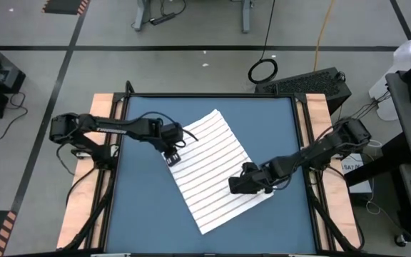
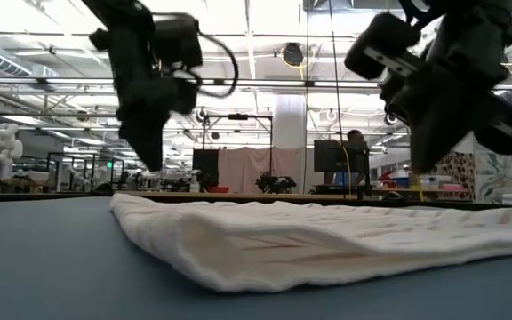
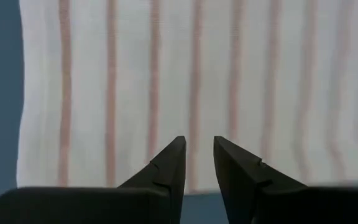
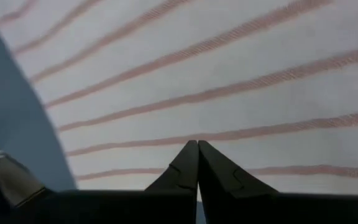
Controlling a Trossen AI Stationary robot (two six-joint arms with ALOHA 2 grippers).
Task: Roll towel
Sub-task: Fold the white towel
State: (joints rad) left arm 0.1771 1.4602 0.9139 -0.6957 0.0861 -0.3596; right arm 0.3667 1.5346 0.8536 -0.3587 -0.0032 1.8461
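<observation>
None of the rolling looks done: the towel lies spread flat and slantwise in the middle of the table, its stripes showing along the whole length, with only a soft fold at the edge nearest the low camera. The left gripper hangs over the towel's left edge, jaws a little apart and empty. The right gripper hangs over the right half, jaws pressed together on nothing. I judge the whole roll is left to do.
</observation>
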